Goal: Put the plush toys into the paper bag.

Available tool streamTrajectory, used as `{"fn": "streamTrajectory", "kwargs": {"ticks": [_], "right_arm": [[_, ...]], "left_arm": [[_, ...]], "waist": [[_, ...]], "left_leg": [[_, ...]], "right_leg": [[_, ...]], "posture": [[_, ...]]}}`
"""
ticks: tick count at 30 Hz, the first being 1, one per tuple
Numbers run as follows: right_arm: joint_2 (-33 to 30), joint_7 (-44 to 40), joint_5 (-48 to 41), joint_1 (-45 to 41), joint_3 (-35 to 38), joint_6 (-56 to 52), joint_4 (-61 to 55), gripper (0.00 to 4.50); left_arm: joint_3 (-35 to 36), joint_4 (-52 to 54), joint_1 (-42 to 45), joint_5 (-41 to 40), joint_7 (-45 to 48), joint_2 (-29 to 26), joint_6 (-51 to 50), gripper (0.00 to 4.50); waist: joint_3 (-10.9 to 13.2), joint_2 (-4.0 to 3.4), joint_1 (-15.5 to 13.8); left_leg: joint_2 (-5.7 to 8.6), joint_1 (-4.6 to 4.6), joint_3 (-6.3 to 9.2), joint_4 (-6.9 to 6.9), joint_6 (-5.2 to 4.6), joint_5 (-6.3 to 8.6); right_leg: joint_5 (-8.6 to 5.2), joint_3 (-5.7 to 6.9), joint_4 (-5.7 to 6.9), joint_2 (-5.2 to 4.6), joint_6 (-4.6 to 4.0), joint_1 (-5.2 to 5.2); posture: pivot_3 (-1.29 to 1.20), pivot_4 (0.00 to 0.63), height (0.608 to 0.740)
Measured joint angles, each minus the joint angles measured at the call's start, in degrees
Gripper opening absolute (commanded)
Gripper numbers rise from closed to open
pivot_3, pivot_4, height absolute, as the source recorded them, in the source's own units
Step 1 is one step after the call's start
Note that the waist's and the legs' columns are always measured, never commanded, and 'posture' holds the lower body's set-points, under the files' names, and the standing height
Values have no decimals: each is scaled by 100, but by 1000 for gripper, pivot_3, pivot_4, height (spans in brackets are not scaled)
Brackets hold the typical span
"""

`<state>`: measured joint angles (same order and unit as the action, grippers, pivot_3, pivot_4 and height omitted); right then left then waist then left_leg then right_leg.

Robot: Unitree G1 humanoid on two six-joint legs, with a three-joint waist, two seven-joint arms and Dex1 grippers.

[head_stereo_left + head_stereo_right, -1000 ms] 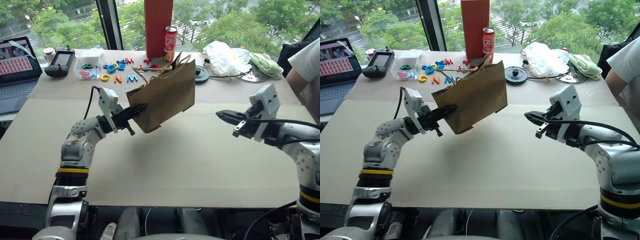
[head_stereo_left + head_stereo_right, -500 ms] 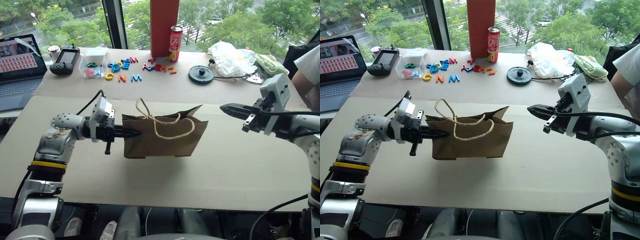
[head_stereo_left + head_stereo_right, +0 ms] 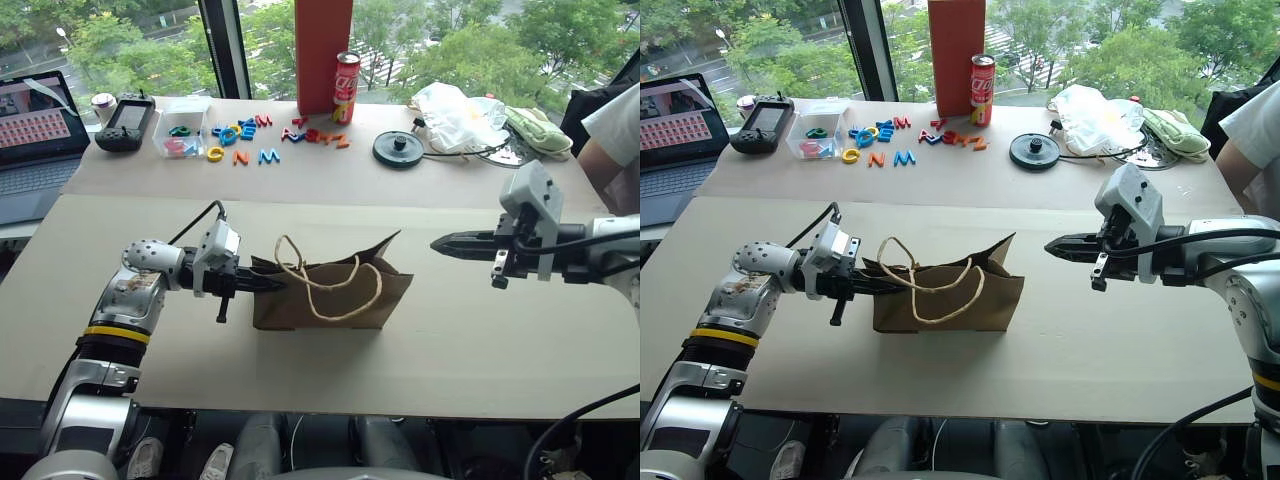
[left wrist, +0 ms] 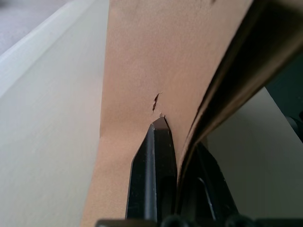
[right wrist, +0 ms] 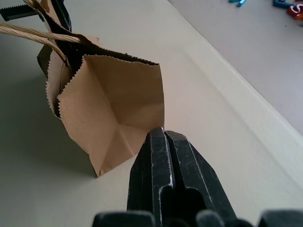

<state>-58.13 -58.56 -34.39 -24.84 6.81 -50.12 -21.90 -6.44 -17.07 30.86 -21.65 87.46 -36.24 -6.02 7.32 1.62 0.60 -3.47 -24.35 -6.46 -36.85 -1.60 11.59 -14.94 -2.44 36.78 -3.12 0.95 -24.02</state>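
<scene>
Head views: the left end effector (image 3: pixel 262 285) is pinching the side wall of the paper bag (image 3: pixel 335 298), which is sitting upright on the bench (image 3: pixel 470 340) well back from its near edge, about midway along it. The right end effector (image 3: pixel 447 243), fingers pressed together and carrying nothing, is hovering just off the bag's other side. The bag's mouth is nearly flat, so this step probably calls for spreading the rim while the base stays planted. No plush toys can be made out on the bench or in the bag. A clear tub (image 3: pixel 183 133) near the far left corner is holding several plastic letters.

Left wrist view: the black fingers (image 4: pixel 152 175) are clamping one paper wall, beside a small tear.

Right wrist view: the closed fingers (image 5: pixel 165 179) are pointing at the bag's folded side gusset; its interior is hidden.
</scene>
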Motion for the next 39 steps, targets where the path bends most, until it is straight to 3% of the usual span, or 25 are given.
{"fn": "streamTrajectory", "kwargs": {"ticks": [2,5,14,22,28,39], "right_arm": [[-41,-15,30,1,-49,44,4,0],[-47,-6,122,1,-160,163,15,0],[19,14,274,-2,-368,370,132,0],[30,6,381,-42,-403,474,146,0],[23,-113,407,-118,-408,607,193,0],[-8,-373,163,-368,-338,618,92,0]], "left_arm": [[-6,-16,-9,64,-34,0,58,28],[-6,-20,-23,142,-101,-1,65,729],[45,415,-52,75,-152,-293,-800,3805],[403,1319,-203,-369,-131,-1039,-1689,3805],[1254,2185,54,-1372,-72,-2110,-2997,3805],[1423,2251,14,-1648,-264,-2194,-3207,3805]], "waist": [[0,0,-1],[0,0,-1],[0,0,6],[0,-1,8],[4,1,12],[6,-5,-8]], "left_leg": [[-1,1,0,-1,0,0],[-1,2,0,-2,0,0],[-2,0,0,-3,0,0],[-4,2,-1,-3,0,0],[-10,4,-4,-2,0,0],[-5,4,-8,-3,0,0]], "right_leg": [[0,0,1,0,0,0],[0,0,2,0,0,1],[0,0,6,2,0,-2],[0,0,9,1,0,-4],[-1,1,7,3,1,-5],[-3,1,11,2,0,-5]], "posture": [[0,150,740],[0,150,740],[0,150,740],[0,150,740],[0,150,740],[0,150,740]]}}
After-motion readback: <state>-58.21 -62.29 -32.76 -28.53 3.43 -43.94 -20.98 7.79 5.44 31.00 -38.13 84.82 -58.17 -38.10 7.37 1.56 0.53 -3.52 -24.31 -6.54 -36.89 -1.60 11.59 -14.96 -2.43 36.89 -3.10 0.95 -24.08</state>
